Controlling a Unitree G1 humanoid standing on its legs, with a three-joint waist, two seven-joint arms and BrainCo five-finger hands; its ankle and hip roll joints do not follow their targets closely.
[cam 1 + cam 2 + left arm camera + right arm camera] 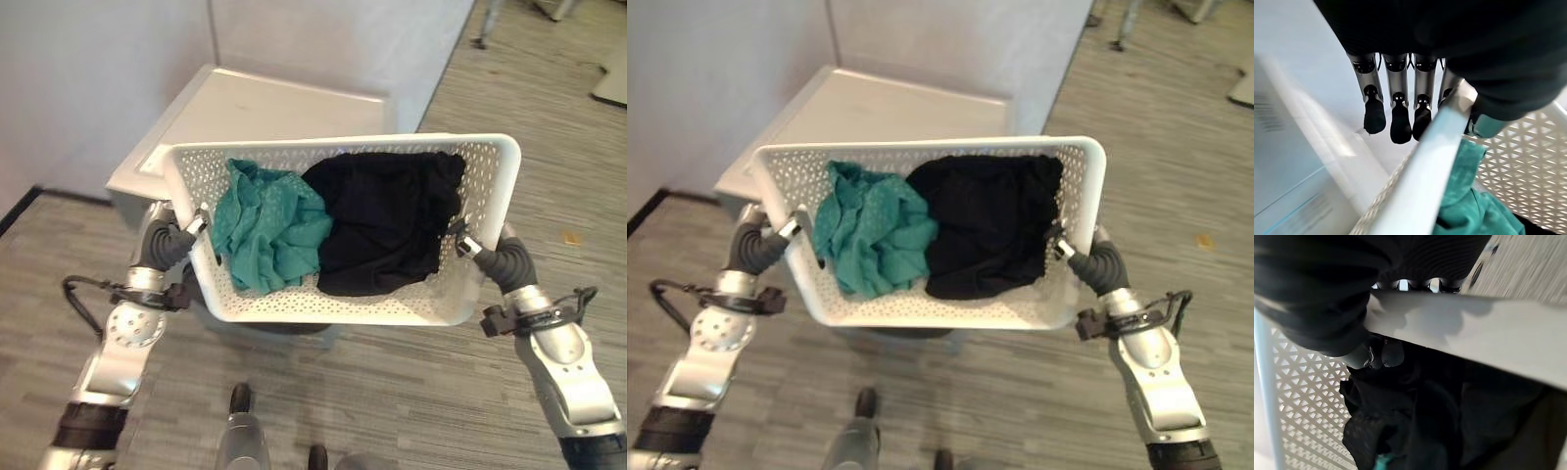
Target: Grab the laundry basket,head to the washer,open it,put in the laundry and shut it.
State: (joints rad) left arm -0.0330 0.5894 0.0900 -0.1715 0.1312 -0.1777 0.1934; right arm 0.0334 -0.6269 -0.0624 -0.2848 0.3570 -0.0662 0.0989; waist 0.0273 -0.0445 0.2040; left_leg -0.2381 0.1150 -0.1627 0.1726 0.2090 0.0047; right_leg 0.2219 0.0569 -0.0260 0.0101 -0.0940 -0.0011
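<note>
Laundry corner: washer (274, 113), plank floor (549, 127)

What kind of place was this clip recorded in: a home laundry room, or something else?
Probably a lab or office mocked up for laundry, not a home. A white washer stands against plain partition panels on grey plank flooring, and each robot hand holds a white laundry basket of clothes before it.

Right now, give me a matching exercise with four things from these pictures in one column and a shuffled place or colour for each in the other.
1. teal cloth
2. black cloth
3. washer
4. right hand

A. on the basket's right rim
B. behind the white basket
C. basket's left half
D. basket's right half

Pairs: 1-C, 2-D, 3-B, 4-A
</note>
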